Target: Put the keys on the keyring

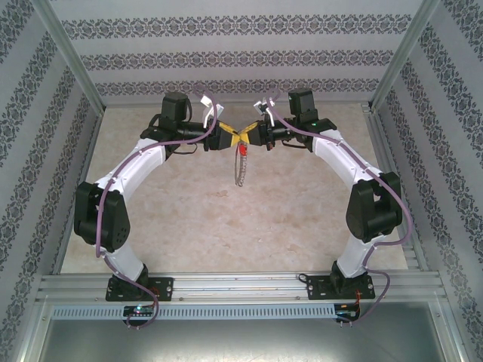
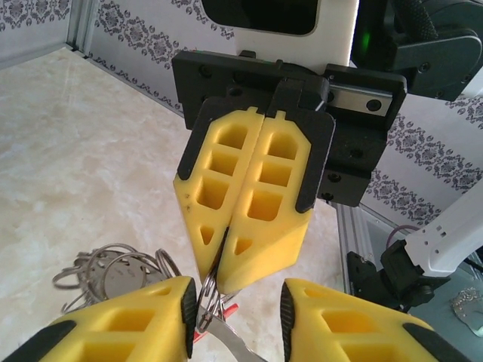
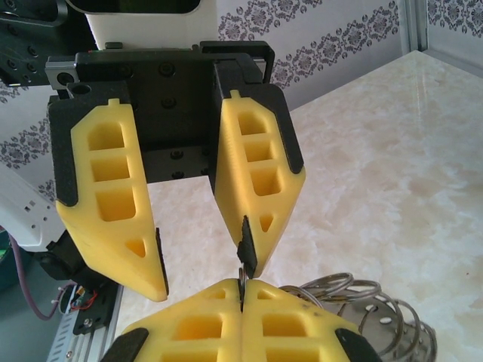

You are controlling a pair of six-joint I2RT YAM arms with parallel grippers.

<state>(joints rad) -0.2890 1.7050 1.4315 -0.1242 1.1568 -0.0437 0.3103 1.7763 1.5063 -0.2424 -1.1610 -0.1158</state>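
Note:
Above the middle of the table my two grippers meet tip to tip, and the keyring point(image 1: 240, 173) hangs below them as a grey loop. My right gripper point(image 3: 241, 290) is shut on a thin metal ring of the keyring, whose silvery coils point(image 3: 362, 298) spread to its right. The left gripper point(image 2: 238, 298) stands open around the right gripper's shut fingertips point(image 2: 215, 279). Its left pad sits right beside the pinched rings. Just under them hang the key's red head point(image 2: 226, 311) and silver blade. More ring coils point(image 2: 113, 264) lie left of my left finger. The red head point(image 1: 243, 151) also shows from above.
The marble-patterned tabletop point(image 1: 189, 219) lies well below the grippers. Patterned walls and metal posts point(image 1: 72, 56) close the sides and back. An aluminium rail point(image 1: 241, 286) carrying both arm bases runs along the near edge.

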